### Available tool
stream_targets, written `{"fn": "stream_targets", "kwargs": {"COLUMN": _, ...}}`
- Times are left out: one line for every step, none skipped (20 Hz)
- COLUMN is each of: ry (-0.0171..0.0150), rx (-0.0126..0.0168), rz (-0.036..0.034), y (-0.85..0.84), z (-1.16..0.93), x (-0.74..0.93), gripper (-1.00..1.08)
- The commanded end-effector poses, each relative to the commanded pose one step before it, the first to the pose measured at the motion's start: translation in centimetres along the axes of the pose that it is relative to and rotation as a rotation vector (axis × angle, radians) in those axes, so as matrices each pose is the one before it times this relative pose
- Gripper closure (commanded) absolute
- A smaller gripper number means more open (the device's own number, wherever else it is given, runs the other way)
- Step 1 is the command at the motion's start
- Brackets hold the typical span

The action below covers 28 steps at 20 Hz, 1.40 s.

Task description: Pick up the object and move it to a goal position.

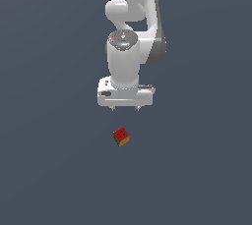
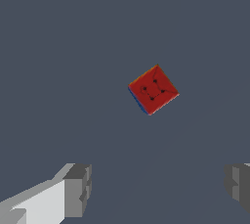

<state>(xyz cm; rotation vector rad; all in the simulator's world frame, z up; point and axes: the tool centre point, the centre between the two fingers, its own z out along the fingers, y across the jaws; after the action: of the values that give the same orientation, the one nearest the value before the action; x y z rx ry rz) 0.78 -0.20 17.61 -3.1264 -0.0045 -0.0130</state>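
Pretty flat, even sim lighting, kinda dim slate-grey all over. No real shadows or glare, just soft shading on the glossy white robot arm (image 1: 129,47). Low-res, slightly soft edges.

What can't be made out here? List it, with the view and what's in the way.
- Cube: its underside and far faces are turned away in both views; in the exterior view it is too small to read the grid.
- Gripper: fingertips barely show under the hand in the exterior view.
- Fingers: cut off by the wrist view's edges.
- Goal position: no marker shows in either view.
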Motion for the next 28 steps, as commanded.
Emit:
{"fn": "stream_targets", "kwargs": {"ry": -0.00095, "rx": -0.00022, "rz": 0.00836, "y": 0.084, "z": 0.103, "x": 0.03, "gripper": -0.92}}
{"fn": "stream_targets", "kwargs": {"ry": -0.0002, "rx": 0.00014, "rz": 0.00669, "y": 0.019, "z": 0.06, "x": 0.045, "gripper": -0.92}}
{"fn": "stream_targets", "kwargs": {"ry": -0.00015, "rx": 0.00029, "rz": 0.00819, "y": 0.017, "z": 0.07, "x": 0.059, "gripper": -0.92}}
{"fn": "stream_targets", "kwargs": {"ry": -0.00011, "rx": 0.00041, "rz": 0.00961, "y": 0.011, "z": 0.08, "x": 0.072, "gripper": -0.92}}
{"fn": "stream_targets", "kwargs": {"ry": -0.0001, "rx": 0.00049, "rz": 0.01104, "y": 0.009, "z": 0.092, "x": 0.084, "gripper": -0.92}}
{"fn": "stream_targets", "kwargs": {"ry": -0.00015, "rx": 0.00049, "rz": 0.01238, "y": 0.013, "z": 0.104, "x": 0.092, "gripper": -0.92}}
{"fn": "stream_targets", "kwargs": {"ry": -0.00024, "rx": 0.00043, "rz": 0.0138, "y": 0.021, "z": 0.119, "x": 0.1, "gripper": -0.92}}
{"fn": "stream_targets", "kwargs": {"ry": -0.00033, "rx": 0.00035, "rz": 0.01523, "y": 0.029, "z": 0.135, "x": 0.108, "gripper": -0.92}}
{"fn": "stream_targets", "kwargs": {"ry": -0.00037, "rx": 0.00033, "rz": 0.01655, "y": 0.033, "z": 0.147, "x": 0.116, "gripper": -0.92}}
{"fn": "stream_targets", "kwargs": {"ry": -0.00037, "rx": 0.00037, "rz": 0.01796, "y": 0.029, "z": 0.159, "x": 0.128, "gripper": -0.92}}
{"fn": "stream_targets", "kwargs": {"ry": -0.00036, "rx": 0.00039, "rz": 0.01938, "y": 0.026, "z": 0.172, "x": 0.139, "gripper": -0.92}}
{"fn": "stream_targets", "kwargs": {"ry": -0.00038, "rx": 0.00037, "rz": 0.02078, "y": 0.025, "z": 0.185, "x": 0.149, "gripper": -0.92}}
{"fn": "stream_targets", "kwargs": {"ry": -0.00041, "rx": 0.00032, "rz": 0.02223, "y": 0.027, "z": 0.199, "x": 0.158, "gripper": -0.92}}
{"fn": "stream_targets", "kwargs": {"ry": -0.00042, "rx": 0.00027, "rz": 0.02366, "y": 0.025, "z": 0.213, "x": 0.168, "gripper": -0.92}}
{"fn": "stream_targets", "kwargs": {"ry": -0.00043, "rx": 0.00022, "rz": 0.02509, "y": 0.022, "z": 0.227, "x": 0.178, "gripper": -0.92}}
{"fn": "stream_targets", "kwargs": {"ry": -0.00042, "rx": 0.00016, "rz": 0.02654, "y": 0.02, "z": 0.242, "x": 0.188, "gripper": -0.92}}
{"fn": "stream_targets", "kwargs": {"ry": -0.00041, "rx": 0.00008, "rz": 0.02797, "y": 0.016, "z": 0.256, "x": 0.197, "gripper": -0.92}}
{"fn": "stream_targets", "kwargs": {"ry": -0.00038, "rx": -0.00001, "rz": 0.02898, "y": 0.012, "z": 0.267, "x": 0.203, "gripper": -0.92}}
{"fn": "stream_targets", "kwargs": {"ry": -0.00034, "rx": -0.0001, "rz": 0.02898, "y": 0.006, "z": 0.269, "x": 0.202, "gripper": -0.92}}
{"fn": "stream_targets", "kwargs": {"ry": -0.00028, "rx": -0.00018, "rz": 0.02893, "y": 0.002, "z": 0.27, "x": 0.201, "gripper": -0.92}}
{"fn": "stream_targets", "kwargs": {"ry": -0.00023, "rx": -0.00027, "rz": 0.02888, "y": -0.004, "z": 0.271, "x": 0.199, "gripper": -0.92}}
{"fn": "stream_targets", "kwargs": {"ry": -0.00016, "rx": -0.00034, "rz": 0.02884, "y": -0.009, "z": 0.272, "x": 0.197, "gripper": -0.92}}
{"fn": "stream_targets", "kwargs": {"ry": -0.0001, "rx": -0.00042, "rz": 0.02878, "y": -0.014, "z": 0.273, "x": 0.195, "gripper": -0.92}}
{"fn": "stream_targets", "kwargs": {"ry": -0.00003, "rx": -0.00048, "rz": 0.02874, "y": -0.018, "z": 0.274, "x": 0.193, "gripper": -0.92}}
{"fn": "stream_targets", "kwargs": {"ry": 0.00004, "rx": -0.00055, "rz": 0.02867, "y": -0.024, "z": 0.275, "x": 0.19, "gripper": -0.92}}
{"fn": "stream_targets", "kwargs": {"ry": 0.00012, "rx": -0.00061, "rz": 0.02862, "y": -0.028, "z": 0.275, "x": 0.188, "gripper": -0.92}}
{"fn": "stream_targets", "kwargs": {"ry": 0.0002, "rx": -0.00066, "rz": 0.02857, "y": -0.033, "z": 0.276, "x": 0.185, "gripper": -0.92}}
{"fn": "stream_targets", "kwargs": {"ry": 0.00028, "rx": -0.00071, "rz": 0.02851, "y": -0.038, "z": 0.277, "x": 0.182, "gripper": -0.92}}
